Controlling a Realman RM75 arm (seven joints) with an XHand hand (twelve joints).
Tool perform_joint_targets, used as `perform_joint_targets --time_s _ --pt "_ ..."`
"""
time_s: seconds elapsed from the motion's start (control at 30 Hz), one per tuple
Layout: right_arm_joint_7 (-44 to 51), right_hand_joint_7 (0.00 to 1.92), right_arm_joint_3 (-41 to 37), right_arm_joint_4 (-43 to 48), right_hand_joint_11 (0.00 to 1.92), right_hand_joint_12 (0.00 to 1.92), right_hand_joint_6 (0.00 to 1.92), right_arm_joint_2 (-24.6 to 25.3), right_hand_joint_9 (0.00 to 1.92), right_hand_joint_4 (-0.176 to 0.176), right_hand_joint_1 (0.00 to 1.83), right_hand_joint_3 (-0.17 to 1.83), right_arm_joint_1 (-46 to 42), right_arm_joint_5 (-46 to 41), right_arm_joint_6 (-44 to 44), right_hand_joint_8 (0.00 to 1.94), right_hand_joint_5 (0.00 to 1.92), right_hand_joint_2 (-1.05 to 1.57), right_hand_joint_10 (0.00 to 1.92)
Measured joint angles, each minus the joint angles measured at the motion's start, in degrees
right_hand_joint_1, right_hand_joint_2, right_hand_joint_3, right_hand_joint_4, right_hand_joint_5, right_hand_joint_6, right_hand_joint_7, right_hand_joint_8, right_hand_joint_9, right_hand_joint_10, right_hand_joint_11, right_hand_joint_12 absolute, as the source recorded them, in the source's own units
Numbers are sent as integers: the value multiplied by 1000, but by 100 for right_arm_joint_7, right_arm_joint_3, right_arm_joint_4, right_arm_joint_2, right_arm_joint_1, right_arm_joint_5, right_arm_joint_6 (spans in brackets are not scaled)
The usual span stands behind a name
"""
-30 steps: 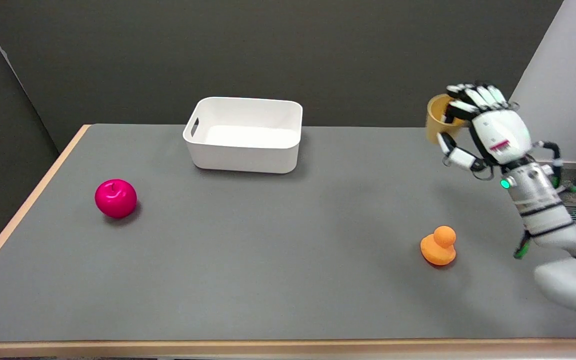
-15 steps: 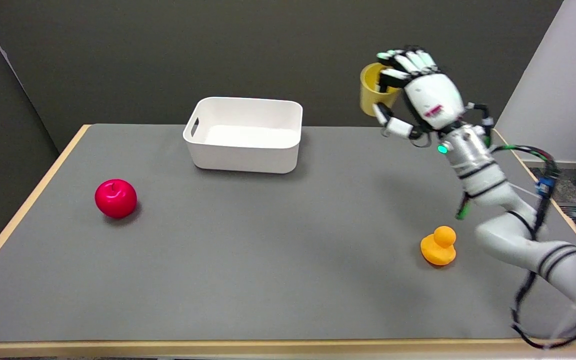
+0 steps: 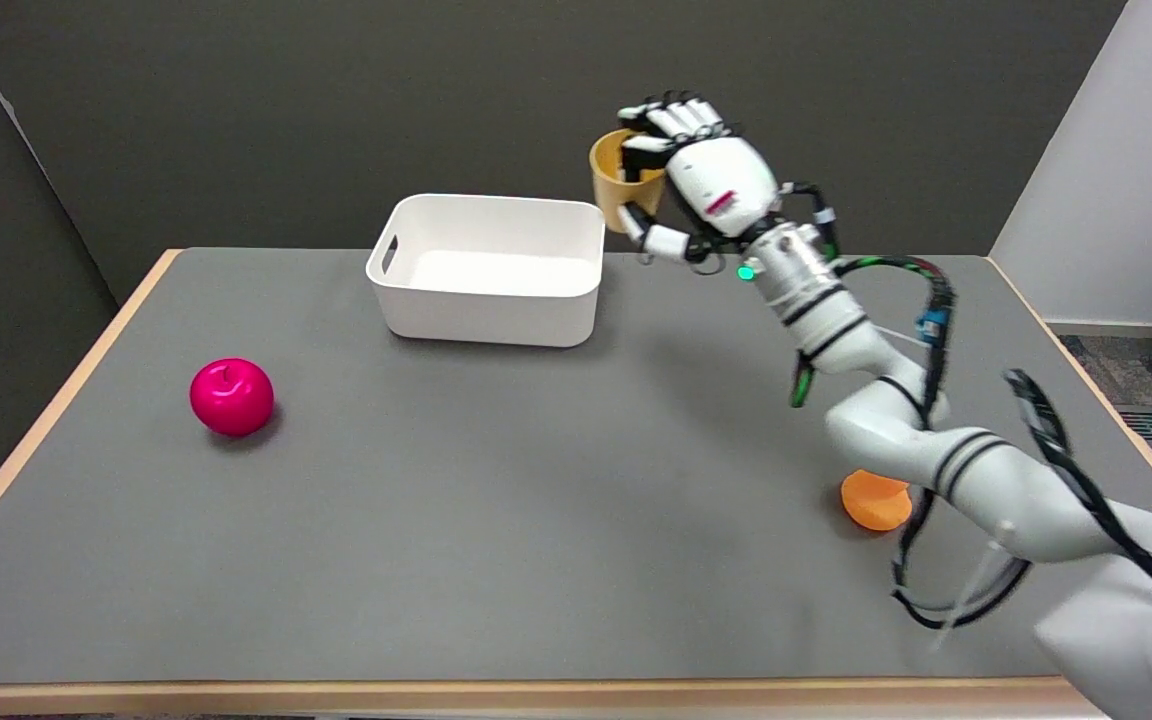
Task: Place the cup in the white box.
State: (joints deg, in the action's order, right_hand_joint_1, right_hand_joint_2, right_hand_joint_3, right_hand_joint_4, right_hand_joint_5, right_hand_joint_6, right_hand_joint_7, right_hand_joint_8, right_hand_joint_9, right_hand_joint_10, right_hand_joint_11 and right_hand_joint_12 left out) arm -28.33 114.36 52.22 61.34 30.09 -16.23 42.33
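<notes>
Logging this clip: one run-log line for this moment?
robot hand: holds cup | cup: airborne, beside white box right rim | placement: not yet done

The yellow cup [image 3: 614, 190] is up in the air, roughly upright with its open mouth facing up, just off the right end of the white box [image 3: 489, 268]. The box sits open-topped toward the far side of the counter [image 3: 536, 480], a handle slot in its left wall.

right arm [image 3: 896, 430] — white segments, black joint bands | hand [image 3: 701, 185] — white back, red mark, black-and-white fingers | wrist: green light | cables: black, looped
</notes>
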Motion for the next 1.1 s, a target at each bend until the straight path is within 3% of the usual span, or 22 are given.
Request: perform_joint_targets --time_s 0.43,0.83,0.9,0.97,1.0,1.07,1.1 --pt "-104 175 601 -1689 -1 1002 1566 1095 71 41 925 506 1082 392 -427 376 673 1056 610" --pt "-193 170 784 -2645 -1 959 1583 1617 67 26 917 460 1553 613 -674 353 649 1094 595" --pt "-204 159 798 -2750 -1 948 1639 1663 58 16 882 366 1601 633 -696 346 588 1177 598" --pt "-217 145 810 -2850 -1 915 1678 1706 58 43 831 293 1645 651 -715 308 536 1239 580" --pt "-225 128 812 -2896 -1 891 1559 1725 54 62 815 377 1662 656 -726 291 481 1181 566" --pt "-251 52 812 -2966 -1 820 711 1752 20 93 805 1045 1685 658 -739 286 237 699 530" --pt "-272 67 810 -2990 -1 803 641 1760 22 100 674 966 1691 658 -747 254 233 732 510"
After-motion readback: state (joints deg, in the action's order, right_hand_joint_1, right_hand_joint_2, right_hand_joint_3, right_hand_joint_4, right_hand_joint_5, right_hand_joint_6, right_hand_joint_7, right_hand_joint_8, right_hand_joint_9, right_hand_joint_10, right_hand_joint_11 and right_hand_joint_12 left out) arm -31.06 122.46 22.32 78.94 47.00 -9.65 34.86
